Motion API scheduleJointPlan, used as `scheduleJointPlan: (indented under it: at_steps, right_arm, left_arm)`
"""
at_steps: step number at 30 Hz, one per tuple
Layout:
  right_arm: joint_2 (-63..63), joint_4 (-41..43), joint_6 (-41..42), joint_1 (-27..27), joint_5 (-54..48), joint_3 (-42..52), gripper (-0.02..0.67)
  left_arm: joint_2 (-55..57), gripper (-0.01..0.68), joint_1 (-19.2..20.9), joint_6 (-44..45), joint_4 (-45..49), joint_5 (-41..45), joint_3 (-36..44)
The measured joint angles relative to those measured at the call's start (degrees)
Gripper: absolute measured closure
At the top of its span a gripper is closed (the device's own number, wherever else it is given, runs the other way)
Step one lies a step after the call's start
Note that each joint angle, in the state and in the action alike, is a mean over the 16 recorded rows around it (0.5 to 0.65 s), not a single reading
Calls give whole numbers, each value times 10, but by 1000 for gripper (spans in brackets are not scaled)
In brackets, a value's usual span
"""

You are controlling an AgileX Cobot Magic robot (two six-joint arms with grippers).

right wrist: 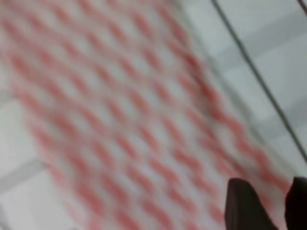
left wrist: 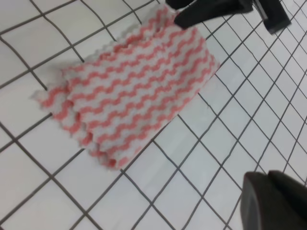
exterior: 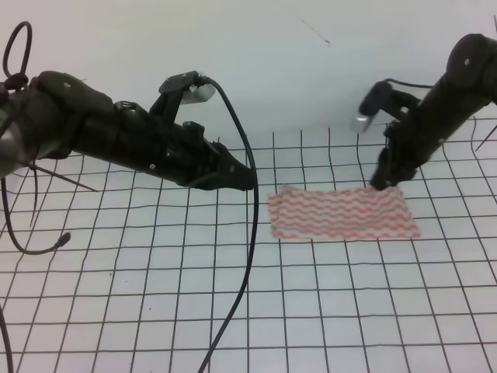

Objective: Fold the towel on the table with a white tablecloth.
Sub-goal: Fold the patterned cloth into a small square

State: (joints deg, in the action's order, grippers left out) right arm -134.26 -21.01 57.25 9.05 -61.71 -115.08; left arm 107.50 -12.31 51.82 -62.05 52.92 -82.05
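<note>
The towel point(exterior: 342, 214), pink-red and white with wavy stripes, lies flat on the gridded tablecloth point(exterior: 155, 295) right of centre. In the left wrist view the towel point(left wrist: 129, 91) shows layered edges at its near-left end. My left gripper point(exterior: 250, 179) hovers just left of the towel's far-left corner, its fingers together and holding nothing; its tip point(left wrist: 271, 191) shows at the bottom right. My right gripper point(exterior: 384, 185) points down at the towel's far edge near the right corner. Its fingertips point(right wrist: 244, 206) stand a little apart over the blurred towel point(right wrist: 120, 120).
The table point(exterior: 93, 233) stretches to the front and left under the tablecloth. A black cable point(exterior: 250, 256) hangs from the left arm and trails across the cloth toward the front edge. A white wall point(exterior: 272, 62) stands behind.
</note>
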Motion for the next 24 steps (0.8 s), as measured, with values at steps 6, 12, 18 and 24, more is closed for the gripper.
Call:
scheduleJointPlan:
  at_steps: [6,12,18,24]
  right_arm:
    - [-5,41,-49,-4,3,-1,448]
    - [-15,21,-51,-6,-11,-2,449]
    - [-21,-41,-7,-4,-27,-9,450]
    - [-20,-43,7,-3,-30,-22,450]
  left_arm:
    - [0,673,0,0,0,1,0]
    - [0,673,0,0,-1,1,0]
    - [0,673,0,0,-1,0,0]
    - [0,673,0,0,-1,-1,0]
